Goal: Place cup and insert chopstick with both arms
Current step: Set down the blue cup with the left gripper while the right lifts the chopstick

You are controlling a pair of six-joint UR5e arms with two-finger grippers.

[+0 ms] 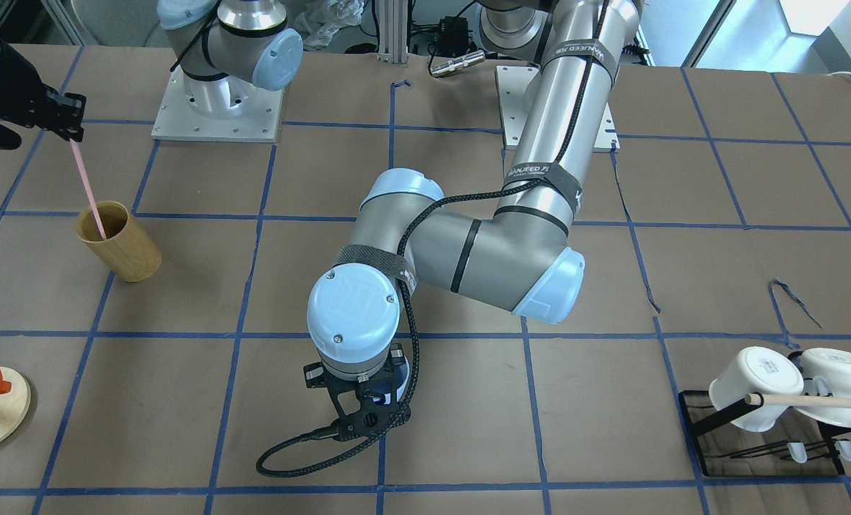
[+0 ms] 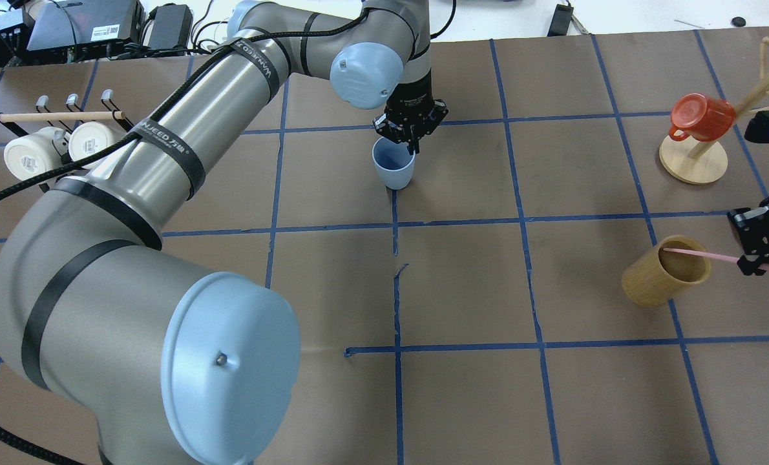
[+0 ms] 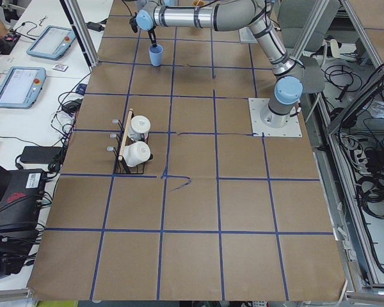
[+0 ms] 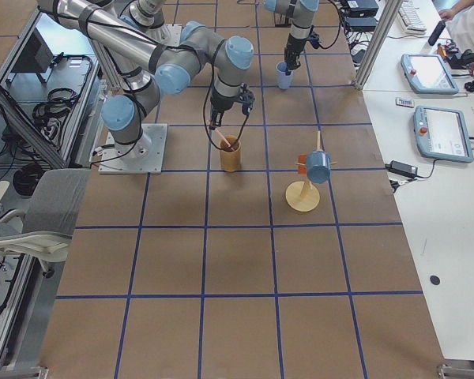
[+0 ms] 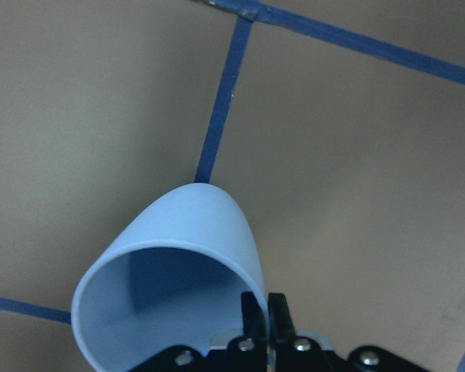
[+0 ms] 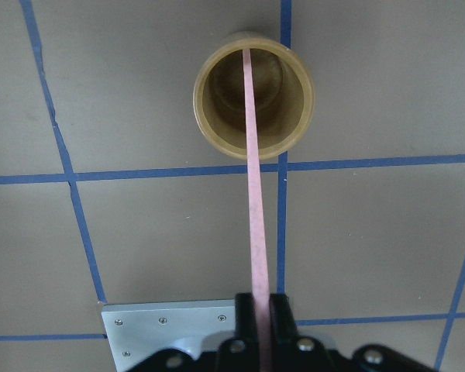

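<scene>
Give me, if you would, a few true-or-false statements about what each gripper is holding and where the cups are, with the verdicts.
1. The left gripper is shut on the rim of the blue cup. True.
2. The blue cup lies on its side. False: it is upright, mouth up.
3. The pink chopstick has its lower end inside the wooden cup, and the right gripper grips its upper end. True.
4. The red mug stands on the table touching the wooden cup. False: it hangs on the wooden mug tree, apart from that cup.
</scene>
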